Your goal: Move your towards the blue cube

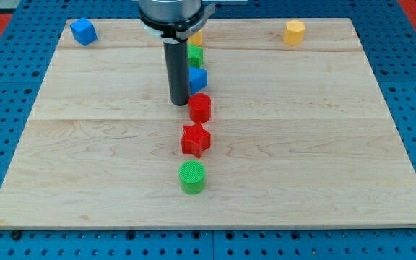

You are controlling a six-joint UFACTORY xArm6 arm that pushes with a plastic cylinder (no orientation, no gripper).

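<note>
My tip (179, 103) is a plain rod end with nothing to open, close or grasp with; it rests on the wooden board (85, 159) near the middle of the upper half. Just to its right, almost touching, stands a red cylinder (200, 107), and just above that, beside the rod's right flank, a blue block (198, 79) whose shape the rod partly hides. Further up behind the rod sit a green block (195, 55) and a yellow block (196, 35), both partly covered. Below and slightly right of my tip lies a red star-shaped block (196, 139), and further down a green cylinder (192, 177); these pieces form a rough column running from the view's top to bottom. The blue cube (83, 32) lies well apart, up and to the left of my tip, close to the board's top-left corner and near both edges there. It is turned at an angle, one corner facing the view's bottom; being a cube, it has no clear long axis. The board between my tip and the cube is bare wood. A yellow hexagonal block (294, 32) sits far up and right, near the top edge
</note>
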